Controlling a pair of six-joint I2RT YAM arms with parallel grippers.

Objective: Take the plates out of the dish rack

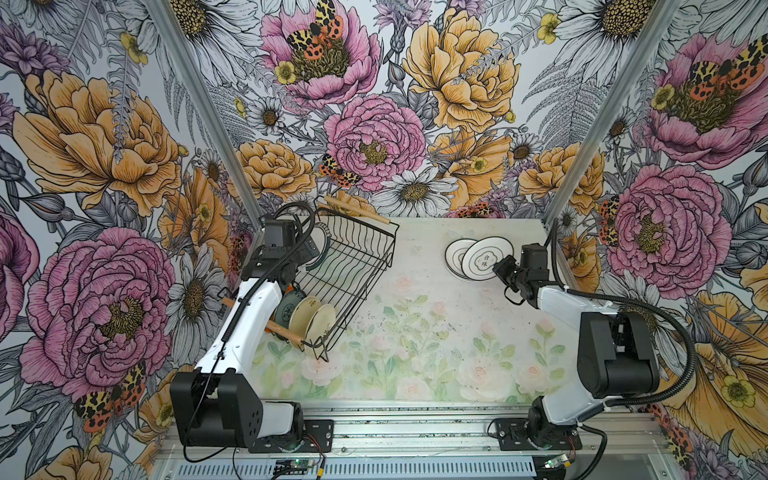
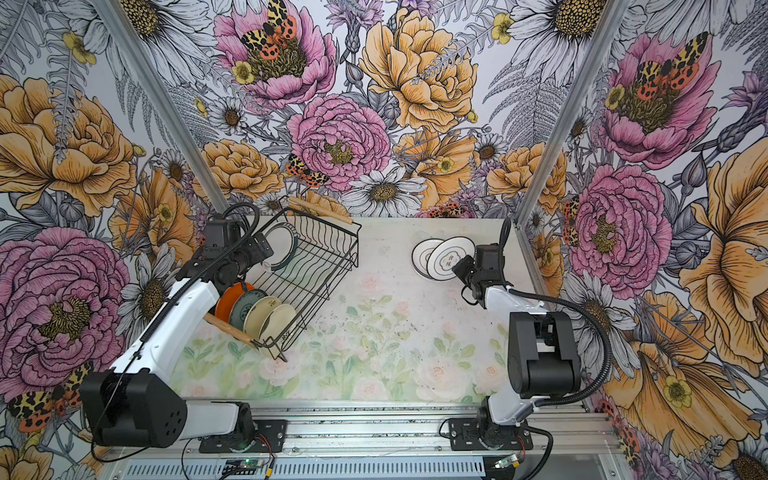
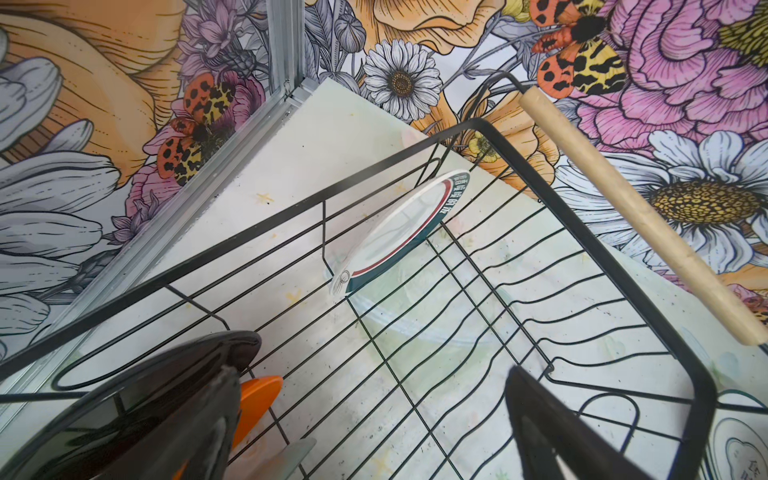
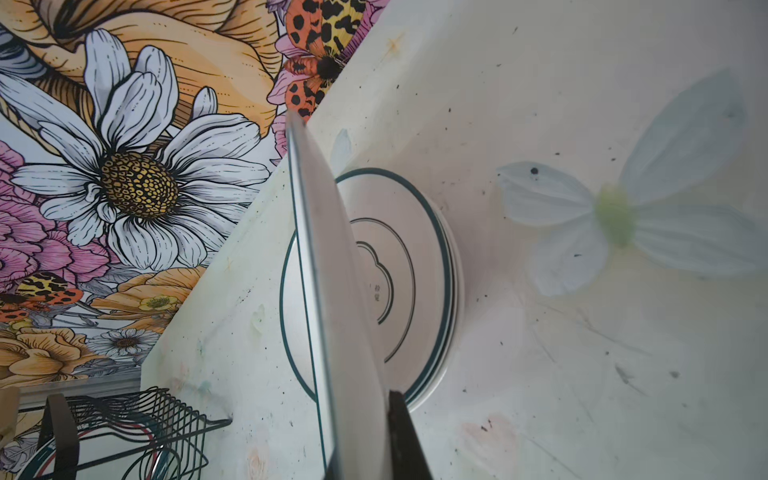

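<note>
The dish rack (image 1: pixel 357 257), a black wire basket with a pale wooden handle (image 2: pixel 322 212) at each end, stands at the back left of the desk (image 1: pixel 415 332). At its near end I see a close row of plates on edge: an orange plate (image 2: pixel 228 297), a dark teal plate (image 2: pixel 245 307) and two cream plates (image 2: pixel 270 318). At the far end a teal-rimmed plate (image 3: pixel 399 232), white with a red line, leans alone against the wires, with bare slots between it and the row. My left gripper (image 3: pixel 380 357) hangs over those slots, jaws spread wide and holding nothing; its arm hides part of the row in a top view. At the back right, well apart from the rack, a stack of white plates (image 4: pixel 399 282) with thin dark rim lines lies flat on the desk. My right gripper (image 1: pixel 500 269) is clamped on the rim of the held plate (image 1: pixel 486 259), of the same kind, tilted over the stack; whether the two touch I cannot tell. Flowered wallpaper (image 1: pixel 374 137) walls the desk on three sides.
</note>
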